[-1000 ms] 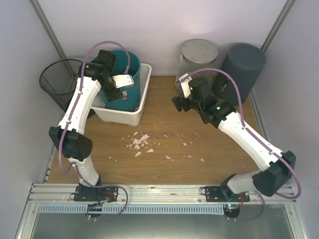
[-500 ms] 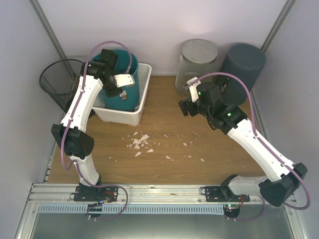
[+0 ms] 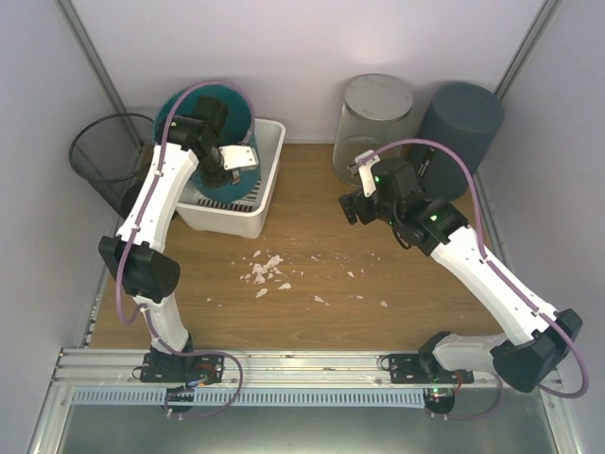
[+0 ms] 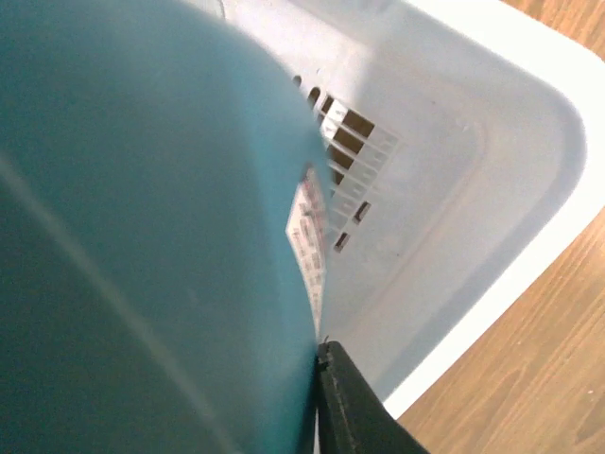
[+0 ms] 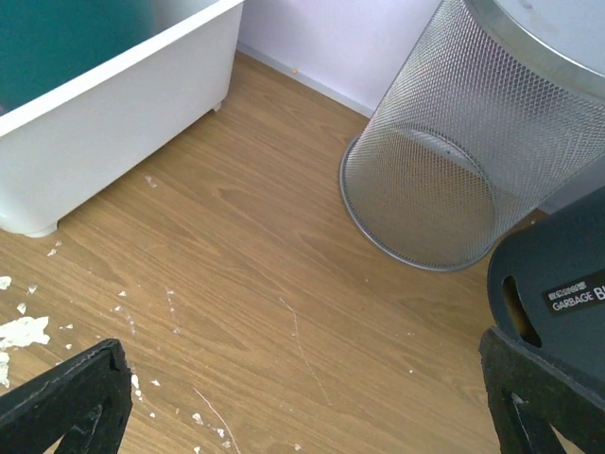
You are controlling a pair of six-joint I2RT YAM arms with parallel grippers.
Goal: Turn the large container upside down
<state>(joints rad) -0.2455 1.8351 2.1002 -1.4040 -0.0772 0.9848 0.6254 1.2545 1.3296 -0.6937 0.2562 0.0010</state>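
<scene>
The large container is a teal bin standing inside a white tub at the back left. It leans toward the back-left corner. My left gripper is shut on the bin's wall near the rim. In the left wrist view the teal wall fills the left side, and one black finger presses against it; the other finger is hidden behind the wall. My right gripper hangs open over the bare wood in front of the silver mesh bin, its fingertips wide apart in the right wrist view, holding nothing.
A black mesh basket sits left of the tub. A silver mesh bin and a dark grey bin stand upside down at the back right. White scraps litter the table's centre. The tub's wall shows in the right wrist view.
My left gripper has closed on the teal bin's wall, and the bin has tipped toward the back left. The right arm swung slightly right earlier, then held still.
</scene>
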